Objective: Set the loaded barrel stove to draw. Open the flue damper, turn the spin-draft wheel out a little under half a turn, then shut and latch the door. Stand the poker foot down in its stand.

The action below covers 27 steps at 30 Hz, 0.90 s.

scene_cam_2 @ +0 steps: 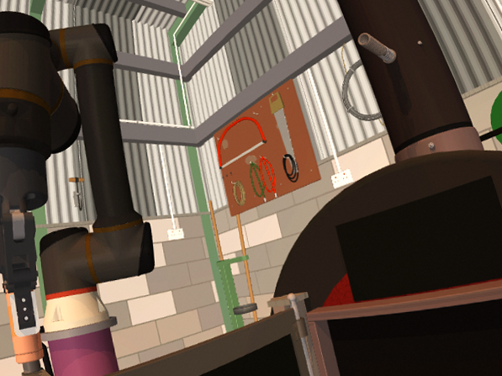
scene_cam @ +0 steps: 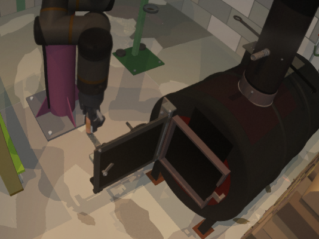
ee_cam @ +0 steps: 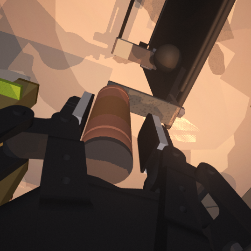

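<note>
My gripper (scene_cam: 91, 125) (scene_cam_2: 20, 311) (ee_cam: 119, 126) hangs at the free edge of the open stove door (scene_cam: 130, 154), around the orange grip of the door's latch handle (scene_cam: 88, 125) (scene_cam_2: 27, 345) (ee_cam: 108, 121). The grip stands upright on a grey latch bar (ee_cam: 149, 105) that runs to the door's edge. The door stands swung wide from the barrel stove (scene_cam: 239, 134), whose mouth shows a dark load. The damper handle (scene_cam: 260, 54) (scene_cam_2: 377, 47) sticks out of the flue pipe. The poker (scene_cam: 248, 27) leans at the back wall. The spin-draft wheel is hidden. The gripper is open around the latch handle.
Behind the work, the arm's purple pedestal (scene_cam: 58, 89) stands on its floor plate, and further back the green poker stand (scene_cam: 139, 56) with its ring (scene_cam: 150, 8). A green-and-olive beam (scene_cam: 9, 158) lies to the left. Wooden crates (scene_cam: 292, 215) sit at the lower right.
</note>
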Motion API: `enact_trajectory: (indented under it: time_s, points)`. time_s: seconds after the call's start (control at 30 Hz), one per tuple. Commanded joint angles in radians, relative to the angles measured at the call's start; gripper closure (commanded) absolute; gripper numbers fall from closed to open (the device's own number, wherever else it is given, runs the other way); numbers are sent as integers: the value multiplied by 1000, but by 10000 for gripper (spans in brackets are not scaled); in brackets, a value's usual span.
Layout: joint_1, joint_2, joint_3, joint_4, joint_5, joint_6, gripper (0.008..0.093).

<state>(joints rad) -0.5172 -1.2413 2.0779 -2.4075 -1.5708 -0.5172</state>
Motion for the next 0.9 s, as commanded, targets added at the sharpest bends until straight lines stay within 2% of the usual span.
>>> enact_trajectory:
  time_s: [0.0,0.87]
  points:
    - [0,-1,-1,0,0,0,559]
    - [0,-1,-1,0,0,0,611]
